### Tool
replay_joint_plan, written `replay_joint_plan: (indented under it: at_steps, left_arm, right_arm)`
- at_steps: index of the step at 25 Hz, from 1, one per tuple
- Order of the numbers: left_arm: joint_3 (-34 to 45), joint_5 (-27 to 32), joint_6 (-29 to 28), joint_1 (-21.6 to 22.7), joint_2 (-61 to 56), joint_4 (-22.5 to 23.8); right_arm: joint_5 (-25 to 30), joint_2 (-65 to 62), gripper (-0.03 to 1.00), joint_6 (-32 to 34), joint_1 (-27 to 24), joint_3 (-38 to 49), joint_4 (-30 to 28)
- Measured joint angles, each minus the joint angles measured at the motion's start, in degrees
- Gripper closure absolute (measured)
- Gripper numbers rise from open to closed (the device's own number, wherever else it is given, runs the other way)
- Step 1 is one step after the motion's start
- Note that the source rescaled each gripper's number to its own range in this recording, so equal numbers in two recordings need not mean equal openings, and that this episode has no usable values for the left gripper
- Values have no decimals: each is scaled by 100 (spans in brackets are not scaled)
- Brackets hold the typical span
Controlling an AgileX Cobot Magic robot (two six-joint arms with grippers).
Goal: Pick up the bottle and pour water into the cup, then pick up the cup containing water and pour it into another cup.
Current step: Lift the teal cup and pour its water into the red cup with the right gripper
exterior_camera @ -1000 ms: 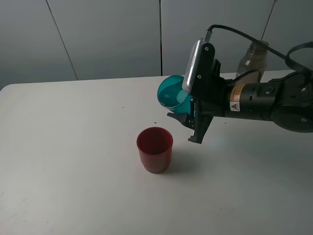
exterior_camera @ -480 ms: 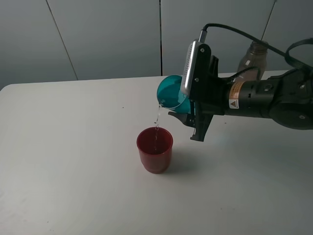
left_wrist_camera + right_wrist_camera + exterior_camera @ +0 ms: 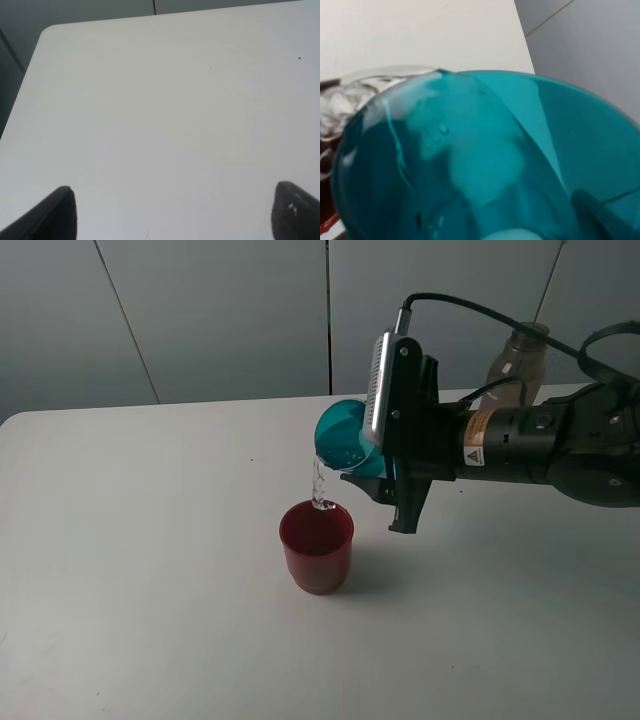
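Note:
My right gripper (image 3: pixel 388 472) is shut on the teal cup (image 3: pixel 343 438) and holds it tipped on its side above the table, mouth to the left. A stream of water (image 3: pixel 319 483) falls from its rim into the dark red cup (image 3: pixel 316 545), which stands upright below. The teal cup fills the right wrist view (image 3: pixel 485 160), with a sliver of the red cup (image 3: pixel 326 220) at the edge. The smoky bottle (image 3: pixel 517 362) stands upright behind my right arm at the back right. My left gripper (image 3: pixel 172 212) is open over bare table, with only its fingertips (image 3: pixel 57 210) showing.
The white table (image 3: pixel 150 570) has a back edge against grey wall panels. Its back left corner shows in the left wrist view (image 3: pixel 47 32). My right arm (image 3: pixel 540 445) stretches across the right side above the table.
The right gripper has tipped the teal cup further and shifted slightly left. Water started to fall a moment ago and now runs as a fuller stream into the red cup.

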Motion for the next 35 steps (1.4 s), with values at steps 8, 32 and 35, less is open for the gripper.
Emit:
replay_joint_plan:
  at_steps: [8,32,35]
  left_arm:
    - [0,0,0,0,0,0]
    - [0,0,0,0,0,0]
    - [0,0,0,0,0,0]
  right_arm:
    - [71,0,89,-492,0,0,176]
    - [120,0,89,-2110,0,0,646]
    - [120,0,89,-2340,28,0,752]
